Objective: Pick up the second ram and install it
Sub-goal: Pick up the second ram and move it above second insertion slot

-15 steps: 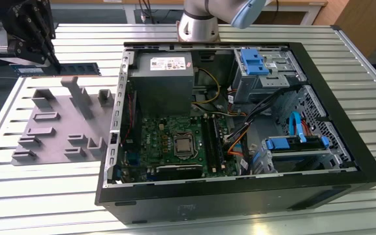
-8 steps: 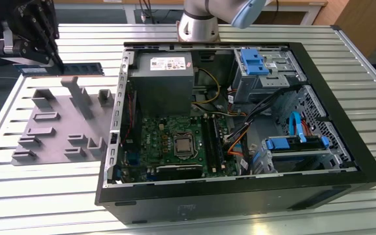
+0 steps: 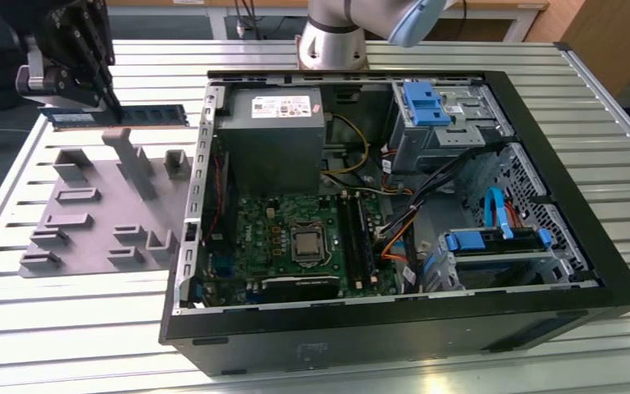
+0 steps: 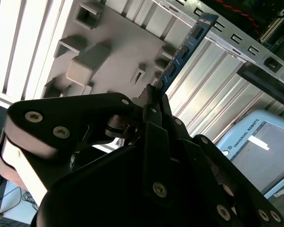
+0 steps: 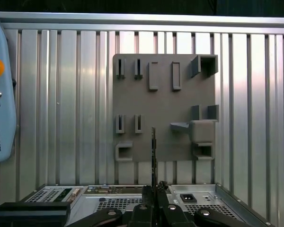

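Silver ribbed slats form the table (image 3: 435,57), which carries a grey holder tray (image 3: 96,238) on the exterior view's left and an open black computer case (image 3: 403,328) lying on its side on the exterior view's right. The arm's base (image 3: 331,41) stands behind the case.

The gripper (image 3: 75,111) hangs above the far end of the tray, well apart from the case opening. Its black fingers are pinched closed on the middle of the second ram (image 3: 118,117). The stick is clear of the tray and touches nothing but the fingers. In the exterior view it lies level with its long edge down, reaching toward the case, a long narrow blue board with a row of small dark chips along its face. In the second wrist view the second ram (image 4: 187,45) runs out from the closed fingertips of the gripper (image 4: 154,94), with a blue-tinted board, dark rectangular chips in a line, and the tray (image 4: 118,47) beneath it. In the first wrist view the second ram (image 5: 153,151) is edge-on, a thin dark strip rising from the gripper (image 5: 154,187) over the tray (image 5: 161,101).

Inside the case the green motherboard (image 3: 282,238) lies flat, with long black slots (image 3: 357,234) beside the processor socket (image 3: 308,243).
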Tool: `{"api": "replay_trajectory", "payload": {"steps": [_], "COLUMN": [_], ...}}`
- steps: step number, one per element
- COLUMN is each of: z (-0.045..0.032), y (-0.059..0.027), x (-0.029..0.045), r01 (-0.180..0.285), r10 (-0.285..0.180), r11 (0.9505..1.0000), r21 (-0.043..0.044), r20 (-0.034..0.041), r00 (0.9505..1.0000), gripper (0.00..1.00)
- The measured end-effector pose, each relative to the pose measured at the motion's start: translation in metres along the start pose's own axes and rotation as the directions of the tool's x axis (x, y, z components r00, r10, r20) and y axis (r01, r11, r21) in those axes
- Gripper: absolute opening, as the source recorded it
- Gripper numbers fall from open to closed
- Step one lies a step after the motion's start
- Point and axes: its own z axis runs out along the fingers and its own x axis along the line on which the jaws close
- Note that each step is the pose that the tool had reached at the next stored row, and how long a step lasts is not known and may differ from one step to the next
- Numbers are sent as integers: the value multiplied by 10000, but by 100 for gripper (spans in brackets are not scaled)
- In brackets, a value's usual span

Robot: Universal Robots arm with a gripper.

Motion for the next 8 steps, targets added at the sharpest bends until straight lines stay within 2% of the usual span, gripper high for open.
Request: {"api": "replay_trajectory", "payload": {"steps": [3,8], "z": [0,-1], "y": [-59,-108], "x": [-1,-2], "r01": [0,-1], "r10": [0,1], "r11": [10000,10000], "r21": [0,0], "r20": [0,0], "r00": [10000,10000], "gripper": [14,14]}}
